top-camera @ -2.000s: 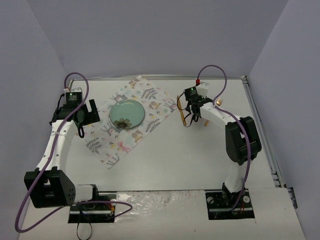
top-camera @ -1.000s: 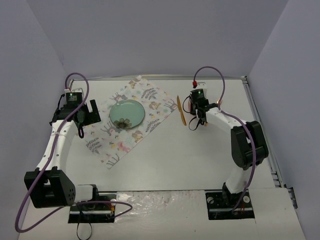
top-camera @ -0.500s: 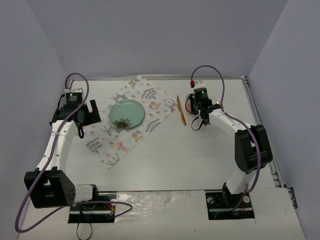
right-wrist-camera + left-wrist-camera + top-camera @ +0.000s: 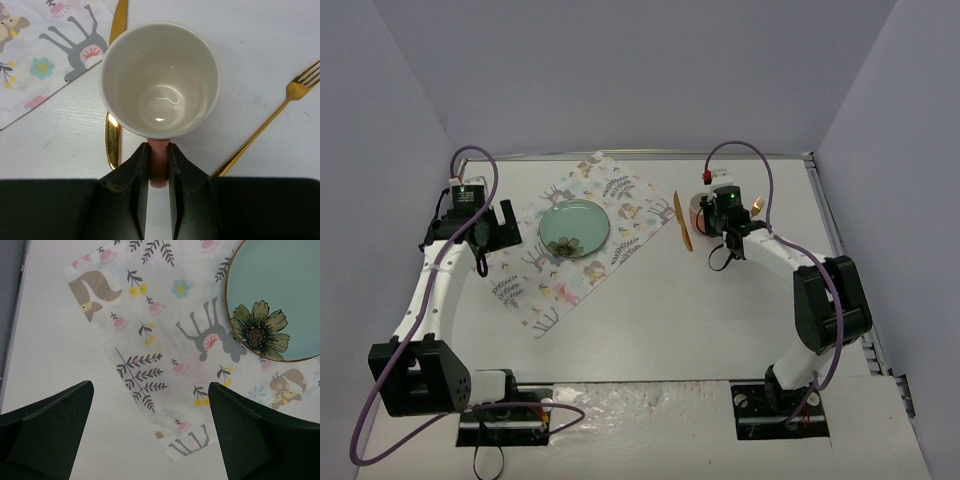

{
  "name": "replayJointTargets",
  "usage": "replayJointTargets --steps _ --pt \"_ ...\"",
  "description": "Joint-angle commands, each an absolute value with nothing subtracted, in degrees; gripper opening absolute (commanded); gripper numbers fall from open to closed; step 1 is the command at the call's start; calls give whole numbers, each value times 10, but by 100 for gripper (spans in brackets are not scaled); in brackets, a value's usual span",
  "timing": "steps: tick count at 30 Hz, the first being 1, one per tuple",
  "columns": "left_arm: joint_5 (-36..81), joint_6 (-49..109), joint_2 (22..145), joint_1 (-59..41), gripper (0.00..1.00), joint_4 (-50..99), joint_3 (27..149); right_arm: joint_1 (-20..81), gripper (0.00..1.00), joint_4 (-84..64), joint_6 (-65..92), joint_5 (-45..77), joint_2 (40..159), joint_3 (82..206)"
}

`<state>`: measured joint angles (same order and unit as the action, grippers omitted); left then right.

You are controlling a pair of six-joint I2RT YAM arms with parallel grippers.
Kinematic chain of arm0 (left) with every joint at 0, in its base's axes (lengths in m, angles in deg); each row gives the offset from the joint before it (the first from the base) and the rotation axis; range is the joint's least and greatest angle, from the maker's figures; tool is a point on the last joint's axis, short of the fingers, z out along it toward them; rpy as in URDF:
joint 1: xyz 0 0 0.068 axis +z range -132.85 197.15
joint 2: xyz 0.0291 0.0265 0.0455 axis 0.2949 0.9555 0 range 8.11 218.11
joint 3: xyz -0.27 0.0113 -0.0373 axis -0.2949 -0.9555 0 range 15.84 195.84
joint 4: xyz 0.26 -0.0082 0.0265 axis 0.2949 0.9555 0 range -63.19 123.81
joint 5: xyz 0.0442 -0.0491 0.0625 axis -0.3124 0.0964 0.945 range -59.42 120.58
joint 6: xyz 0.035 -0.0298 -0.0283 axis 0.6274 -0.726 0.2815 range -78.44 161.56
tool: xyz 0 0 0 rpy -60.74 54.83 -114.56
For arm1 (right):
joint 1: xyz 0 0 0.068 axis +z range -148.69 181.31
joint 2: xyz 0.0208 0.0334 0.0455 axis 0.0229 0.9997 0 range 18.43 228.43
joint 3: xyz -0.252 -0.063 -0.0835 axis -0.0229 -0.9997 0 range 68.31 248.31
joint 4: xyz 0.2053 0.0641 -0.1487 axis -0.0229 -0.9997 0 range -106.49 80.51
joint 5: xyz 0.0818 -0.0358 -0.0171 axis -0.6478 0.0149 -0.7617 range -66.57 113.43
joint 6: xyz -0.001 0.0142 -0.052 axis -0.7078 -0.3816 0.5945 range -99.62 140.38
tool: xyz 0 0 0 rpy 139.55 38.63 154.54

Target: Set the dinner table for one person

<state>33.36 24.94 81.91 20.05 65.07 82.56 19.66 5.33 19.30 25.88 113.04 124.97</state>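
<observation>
The white dinner table (image 4: 660,310) carries a patterned placemat (image 4: 620,190) with a pale green flowered plate (image 4: 574,227) on it. A gold knife (image 4: 681,222) lies just right of the mat. My right gripper (image 4: 712,212) is shut on the pink handle (image 4: 159,172) of a white cup (image 4: 160,80), which is upright and empty, above the knife's handle (image 4: 113,140). I cannot tell whether the cup rests on the table. A gold fork (image 4: 280,110) lies to its right. My left gripper (image 4: 492,238) hangs open and empty over the mat's left edge (image 4: 130,370).
Grey walls close the table at the back and on both sides. A metal rail (image 4: 840,250) runs along the right edge. Purple cables loop above both wrists. The plate's rim (image 4: 235,330) shows at the upper right of the left wrist view.
The right gripper has left the knife lying beside the placemat and shifted right and slightly nearer, and the cup now shows at its tip. The left arm has not moved.
</observation>
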Motion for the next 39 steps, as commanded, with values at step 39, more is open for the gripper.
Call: replayJointTargets --steps 39 --pt "353 257 806 178 97 612 814 266 0 222 307 -62 1526 1885"
